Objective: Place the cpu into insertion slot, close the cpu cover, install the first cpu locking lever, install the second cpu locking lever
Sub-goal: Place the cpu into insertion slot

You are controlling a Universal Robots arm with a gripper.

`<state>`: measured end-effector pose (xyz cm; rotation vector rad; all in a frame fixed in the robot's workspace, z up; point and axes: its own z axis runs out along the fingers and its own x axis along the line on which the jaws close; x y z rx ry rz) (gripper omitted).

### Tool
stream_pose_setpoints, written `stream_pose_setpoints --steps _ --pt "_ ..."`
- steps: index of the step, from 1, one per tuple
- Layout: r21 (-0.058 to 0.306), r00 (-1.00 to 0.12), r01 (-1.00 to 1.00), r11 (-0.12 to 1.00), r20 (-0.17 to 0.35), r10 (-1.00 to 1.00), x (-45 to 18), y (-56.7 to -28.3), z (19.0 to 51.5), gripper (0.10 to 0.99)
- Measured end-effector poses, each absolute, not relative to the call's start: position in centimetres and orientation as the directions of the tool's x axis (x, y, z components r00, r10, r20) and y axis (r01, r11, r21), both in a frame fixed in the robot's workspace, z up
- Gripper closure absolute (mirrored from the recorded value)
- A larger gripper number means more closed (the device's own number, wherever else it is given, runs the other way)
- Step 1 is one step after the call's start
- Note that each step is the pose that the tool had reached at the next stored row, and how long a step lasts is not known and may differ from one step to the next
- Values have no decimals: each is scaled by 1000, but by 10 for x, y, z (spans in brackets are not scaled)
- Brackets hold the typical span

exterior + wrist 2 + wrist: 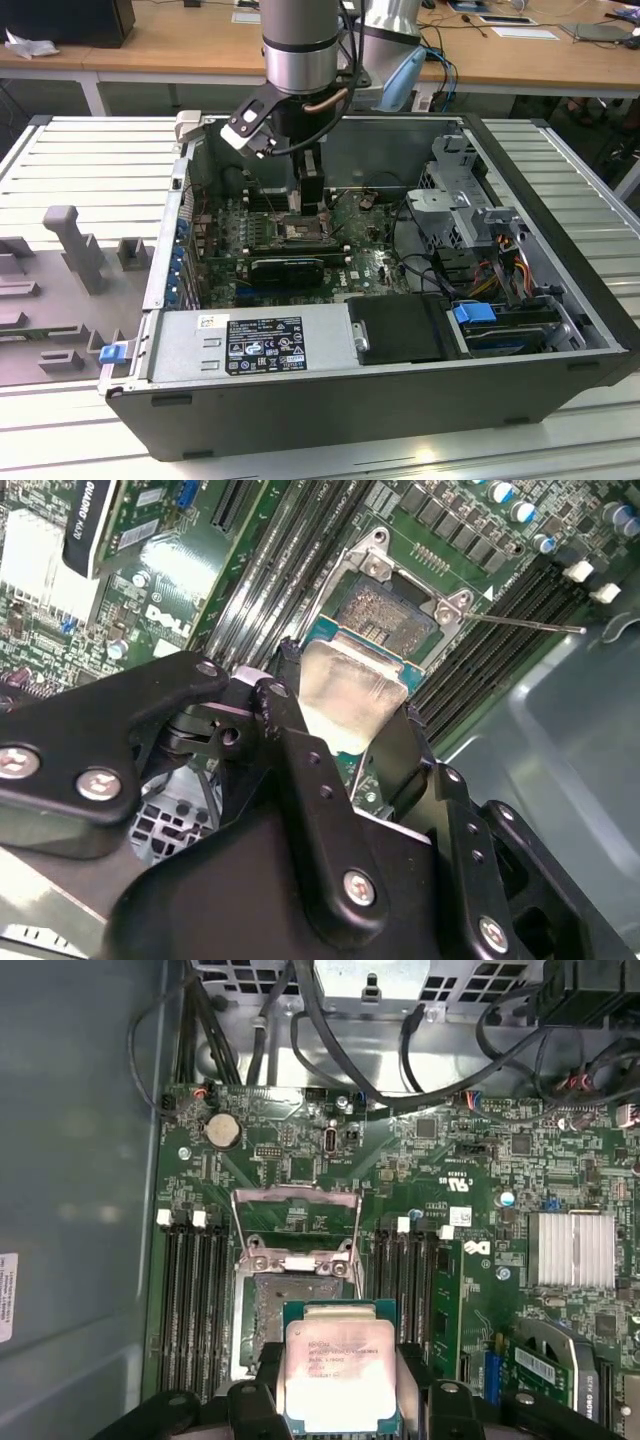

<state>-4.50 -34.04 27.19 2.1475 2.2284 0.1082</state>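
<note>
One gripper: the gripper (pixel 340 1385) is clenched on the cpu (pixel 340 1360), with a black finger against each of two opposite edges in both wrist views.
Cpu: pale silver face up, green rim showing. It is held over the near part of the insertion slot (pixel 262 1305); contact with the slot cannot be judged.
Insertion slot: greyish centre is bare where visible, the rest lies under the cpu.
Cpu cover: the cpu cover (pixel 296 1193) stands open beyond the slot, and green board shows through its window.
Lever: a thin metal rod (pixel 525 624) juts from the slot's corner across the memory slots (pixel 545 590).
Exterior view: the arm reaches into the open computer case (pixel 540 330) on the desk (pixel 90 160), its fingers masking little of the slot.
</note>
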Motion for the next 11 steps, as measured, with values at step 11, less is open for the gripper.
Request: stream_pose_setpoints --steps 11 --pt "82 -17 997 16 16 1000 -45 -339 249 557"
